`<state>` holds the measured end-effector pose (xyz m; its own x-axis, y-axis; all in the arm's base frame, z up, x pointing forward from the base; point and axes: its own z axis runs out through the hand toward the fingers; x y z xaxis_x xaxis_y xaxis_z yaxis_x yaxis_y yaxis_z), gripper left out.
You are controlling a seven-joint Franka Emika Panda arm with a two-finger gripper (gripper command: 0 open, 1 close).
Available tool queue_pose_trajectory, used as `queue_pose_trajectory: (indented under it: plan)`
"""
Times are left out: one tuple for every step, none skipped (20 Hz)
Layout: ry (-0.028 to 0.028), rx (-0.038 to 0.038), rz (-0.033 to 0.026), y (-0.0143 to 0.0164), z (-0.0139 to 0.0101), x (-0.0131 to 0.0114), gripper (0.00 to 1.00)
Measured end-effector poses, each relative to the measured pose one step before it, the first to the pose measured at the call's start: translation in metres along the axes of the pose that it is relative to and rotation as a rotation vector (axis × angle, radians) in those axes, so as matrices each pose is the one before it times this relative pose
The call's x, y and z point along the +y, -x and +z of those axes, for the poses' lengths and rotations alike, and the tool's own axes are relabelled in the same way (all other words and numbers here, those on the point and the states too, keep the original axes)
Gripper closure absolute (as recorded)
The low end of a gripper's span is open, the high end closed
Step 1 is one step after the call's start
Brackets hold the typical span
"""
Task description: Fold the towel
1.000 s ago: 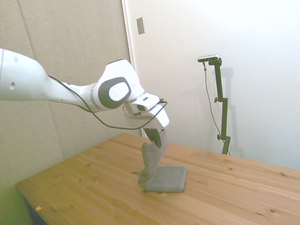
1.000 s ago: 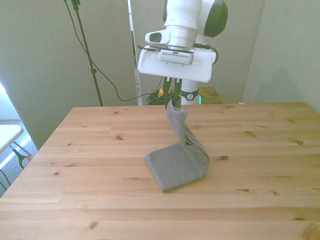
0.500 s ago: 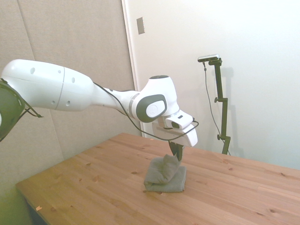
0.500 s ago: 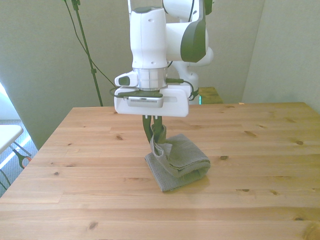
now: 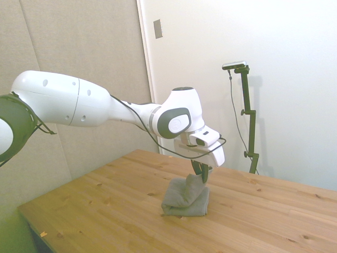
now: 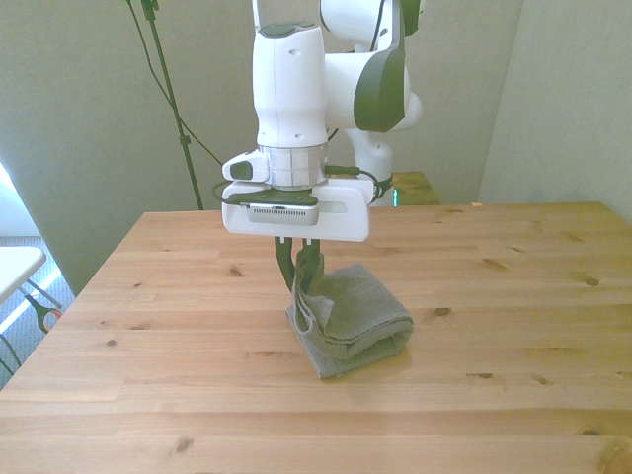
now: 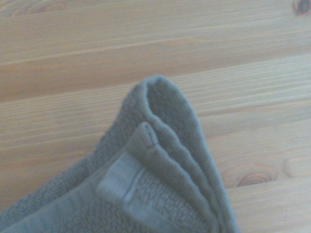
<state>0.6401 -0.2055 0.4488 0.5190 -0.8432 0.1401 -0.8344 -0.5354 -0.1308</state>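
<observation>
Near the middle of the desk (image 6: 513, 326) I see the towel (image 6: 360, 321) lying as a thick grey bundle, folded over itself so that a rounded fold faces the front view's right. In the side view the same bundle (image 5: 185, 197) sits low on the wood, with a soft hump on its upper side rather than a flat top layer.

My end effector (image 6: 301, 269) hangs just above the bundle's edge on the front view's left, pointing straight down from the white arm (image 5: 89, 105). Its two dark fingers (image 6: 286, 267) stand close together with a strip of grey cloth between them — so I read it as clamped on the towel, pinching one raised edge. That edge runs up from the bundle into the fingers, a short upright flap (it looks slack, not stretched).

In the side view the end effector (image 5: 200, 173) meets the towel at the bundle's upper far corner, and the fingertips touch the cloth there.

The wrist view shows the towel (image 7: 160, 184) from close by: a rounded corner of several stacked layers, with a flat woven hem band crossing the terry pile — all of it lying over the pale planks of the desk (image 7: 146, 43). A dark knot in the wood shows just beside the cloth's edge.

A black cable (image 5: 158, 145) loops from the arm's forearm down to the wrist.
</observation>
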Motion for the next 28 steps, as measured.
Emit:
queue_pose_trajectory:
  plan:
    - [-0.00071, 0.00111, 0.00209, -0.00038, -0.00177, 0.0007, 0.0]
    - [-0.00111, 0.00131, 0.00164, -0.00038, -0.00265, 0.00079, 0.0]
    - [-0.00193, 0.00183, 0.00163, -0.00033, -0.00388, 0.00094, 0.0]
    - [-0.00133, 0.00025, 0.00151, -0.00007, -0.00516, 0.00127, 0.0]
    - [-0.00302, 0.00085, 0.00073, 0.00049, -0.00631, 0.00107, 0.0]
    - [-0.00547, 0.00238, -0.00039, 0.00118, -0.00777, 0.00091, 0.0]
    - [-0.00345, -0.00179, -0.00158, 0.00271, -0.00806, 0.00141, 0.0]
    - [-0.00356, -0.00386, -0.00295, 0.00473, -0.00813, 0.00128, 0.0]
    - [-0.00041, -0.00774, -0.00431, 0.00708, -0.0073, 0.0025, 0.0]
    - [-0.00241, -0.00543, -0.00609, 0.00974, -0.00687, 0.00299, 0.0]
    - [-0.00082, -0.00752, -0.00332, 0.01282, -0.00507, 0.00361, 0.0]
    - [-0.00176, -0.00664, -0.00011, 0.01408, -0.00495, 0.00349, 0.0]
    - [-0.00552, -0.00688, -0.00231, 0.01649, -0.00511, 0.00239, 0.0]
    - [-0.00988, -0.00468, -0.00305, 0.01692, -0.00421, 0.00065, 0.0]
    - [-0.01251, -0.00084, -0.00827, 0.01882, -0.0033, -0.00064, 0.0]
    - [-0.01265, 0.00061, -0.01104, 0.02026, -0.00144, -0.00227, 0.0]
    - [-0.01103, 0.00449, -0.01759, 0.02224, 0.0002, -0.00358, 0.0]
    - [-0.00609, 0.01045, -0.01948, 0.02379, 0.00106, -0.0045, 0.0]
    - [-0.00497, 0.00898, -0.01845, 0.02378, 0.00175, -0.0038, 0.0]
    - [-0.0063, 0.01068, -0.01599, 0.02444, 0.00106, -0.00302, 0.0]
    - [-0.0064, 0.00774, -0.01242, 0.02348, 0.00094, -0.00077, 0.0]
    - [-0.00379, 0.00545, -0.00988, 0.02087, 0.00077, 0.00308, 0.0]
    - [-0.0017, 0.00673, -0.0032, 0.0177, 0.00087, 0.00672, 0.0]
    - [0.00105, 0.00575, 0.00106, 0.01385, 0.00118, 0.01003, 0.0]
    - [0.00782, -0.0001, 0.00426, 0.01128, 0.00192, 0.01426, 0.0]
    - [0.0075, 0.00041, 0.00767, 0.00903, 0.00226, 0.01614, 0.0]
    - [0.00881, -0.00072, 0.01341, 0.00751, 0.00306, 0.01766, 0.0]
    - [0.01099, -0.01068, 0.01935, 0.00765, 0.00519, 0.01964, 0.0]
